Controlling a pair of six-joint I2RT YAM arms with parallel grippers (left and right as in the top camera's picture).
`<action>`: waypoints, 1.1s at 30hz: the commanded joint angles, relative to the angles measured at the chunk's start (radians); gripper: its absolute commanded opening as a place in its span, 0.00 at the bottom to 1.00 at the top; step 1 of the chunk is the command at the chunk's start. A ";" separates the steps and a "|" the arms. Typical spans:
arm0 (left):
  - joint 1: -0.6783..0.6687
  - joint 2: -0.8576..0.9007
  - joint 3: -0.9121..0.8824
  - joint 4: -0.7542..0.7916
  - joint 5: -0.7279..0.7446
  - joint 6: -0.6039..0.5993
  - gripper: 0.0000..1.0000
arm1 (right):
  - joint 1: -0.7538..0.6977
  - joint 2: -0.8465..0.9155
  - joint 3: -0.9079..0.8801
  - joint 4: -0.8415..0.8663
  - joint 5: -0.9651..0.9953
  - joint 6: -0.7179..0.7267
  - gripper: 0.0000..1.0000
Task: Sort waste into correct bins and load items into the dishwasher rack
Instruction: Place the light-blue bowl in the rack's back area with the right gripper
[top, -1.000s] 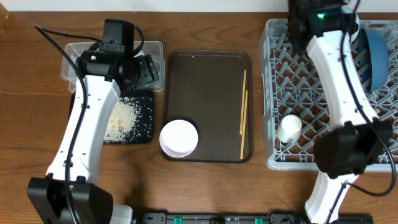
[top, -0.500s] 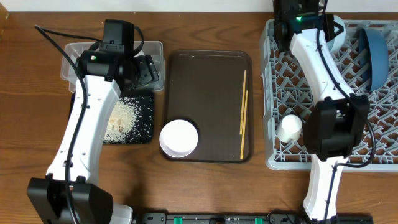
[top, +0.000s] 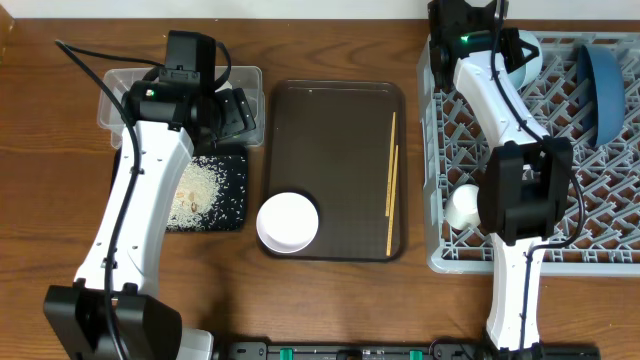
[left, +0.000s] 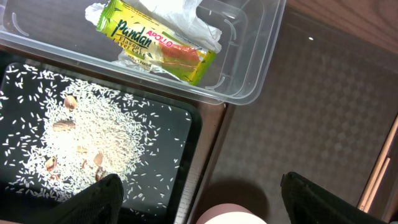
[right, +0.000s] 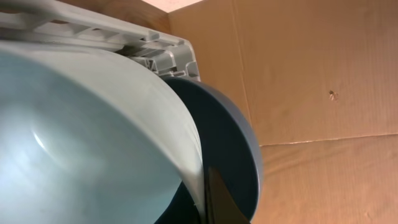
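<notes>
Pale and glossy, the light blue bowl (top: 527, 52) stood on edge over the far side of the dishwasher rack (top: 600, 200), which filled the right end of the bench. The right gripper (right: 204, 190) was clamped on its rim, with one dark finger showing against the edge. Just to the right of it the dark blue dish (top: 603, 85) stood upright in the rack, and the small pale cup (top: 465, 205) sat nearer the rack's near left corner.

At mid-bench we saw the brown serving tray (top: 335, 140) carrying the white bowl (top: 288, 221) and two chopsticks (top: 391, 185). Toward the far left corner, the clear tub (left: 261, 56) held the wrapper (left: 155, 46) and the napkin (left: 180, 15). Touching its near side, the black tray (left: 180, 124) held rice (left: 93, 137) with some brown bits. The left gripper (left: 214, 199) hovered above them, spread wide and empty.
</notes>
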 joint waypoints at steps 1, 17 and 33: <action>0.003 -0.013 0.016 -0.003 -0.009 0.001 0.84 | 0.013 0.034 -0.002 -0.013 -0.019 -0.023 0.01; 0.003 -0.013 0.016 -0.003 -0.009 0.001 0.84 | 0.125 0.034 -0.002 -0.106 -0.050 -0.024 0.57; 0.003 -0.013 0.016 -0.003 -0.009 0.001 0.84 | 0.188 -0.056 -0.002 -0.069 -0.357 -0.026 0.99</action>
